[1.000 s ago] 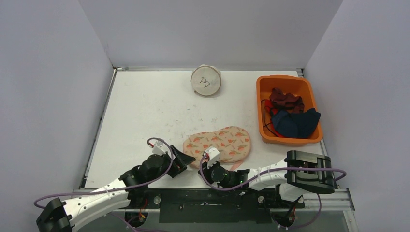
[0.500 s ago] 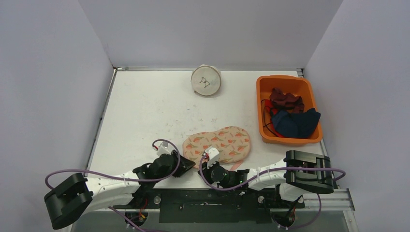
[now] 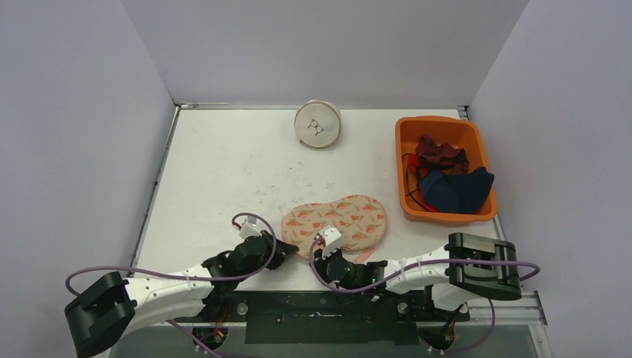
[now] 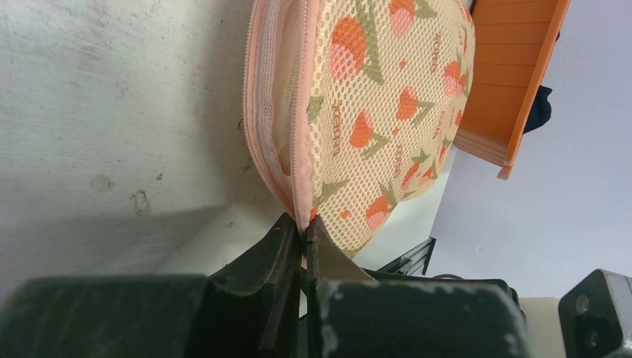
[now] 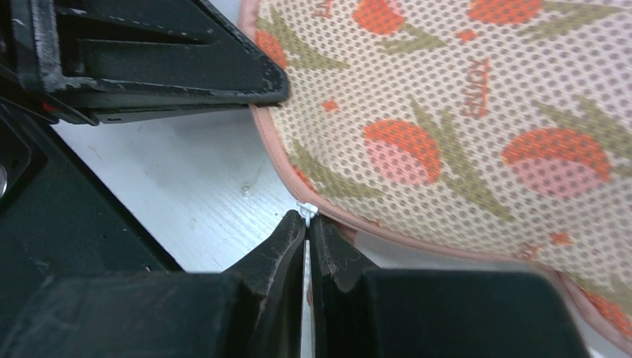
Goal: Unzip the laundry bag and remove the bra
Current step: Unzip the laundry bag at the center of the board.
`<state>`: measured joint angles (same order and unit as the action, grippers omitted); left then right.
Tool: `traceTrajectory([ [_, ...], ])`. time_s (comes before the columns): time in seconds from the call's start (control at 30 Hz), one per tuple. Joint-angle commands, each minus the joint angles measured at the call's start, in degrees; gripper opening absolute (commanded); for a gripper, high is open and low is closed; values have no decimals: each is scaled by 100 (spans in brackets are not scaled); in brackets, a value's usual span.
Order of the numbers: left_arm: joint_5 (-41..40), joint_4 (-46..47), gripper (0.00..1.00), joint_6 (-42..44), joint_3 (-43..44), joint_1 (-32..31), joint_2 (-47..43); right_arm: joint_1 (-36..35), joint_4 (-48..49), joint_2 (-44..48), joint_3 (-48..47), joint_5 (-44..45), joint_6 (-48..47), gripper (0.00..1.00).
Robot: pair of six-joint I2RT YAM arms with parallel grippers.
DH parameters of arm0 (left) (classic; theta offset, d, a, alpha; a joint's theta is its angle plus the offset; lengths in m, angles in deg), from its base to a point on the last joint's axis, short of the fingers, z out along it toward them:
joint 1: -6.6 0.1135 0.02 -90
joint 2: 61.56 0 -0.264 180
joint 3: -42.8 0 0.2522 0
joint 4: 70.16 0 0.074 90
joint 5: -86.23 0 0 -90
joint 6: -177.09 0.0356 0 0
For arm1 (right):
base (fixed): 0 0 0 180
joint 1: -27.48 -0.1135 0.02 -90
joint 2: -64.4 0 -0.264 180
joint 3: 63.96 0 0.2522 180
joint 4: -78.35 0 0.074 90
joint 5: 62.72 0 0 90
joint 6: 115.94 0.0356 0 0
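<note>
Left tool (image 4: pixel 304 230) has snapped shut on the edge of the laundry bag (image 4: pixel 373 112); right tool (image 5: pixel 307 221) pinches the white zip pull (image 5: pixel 306 209).

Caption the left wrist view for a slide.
Left gripper pinching the pink zipper edge of the printed mesh laundry bag, orange bin behind.

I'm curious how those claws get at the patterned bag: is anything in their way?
Nothing visible. Both sit at the bag's near edge: the left gripper is shut on its pink zip seam, and the right gripper is shut on a small white tab at the rim.
</note>
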<state>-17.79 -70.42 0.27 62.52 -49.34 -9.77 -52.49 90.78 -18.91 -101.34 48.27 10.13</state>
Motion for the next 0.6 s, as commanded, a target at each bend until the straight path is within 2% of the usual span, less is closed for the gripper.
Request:
traceTrajectory([
  [0.0, -375, -160, 0, 113, 60, 12, -252, -48, -558, 364, -83, 432, 188, 5],
  [0.57, -383, -686, 0, 342, 11, 75, -746, -52, -1066, 1001, 350, 869, 701, 5],
])
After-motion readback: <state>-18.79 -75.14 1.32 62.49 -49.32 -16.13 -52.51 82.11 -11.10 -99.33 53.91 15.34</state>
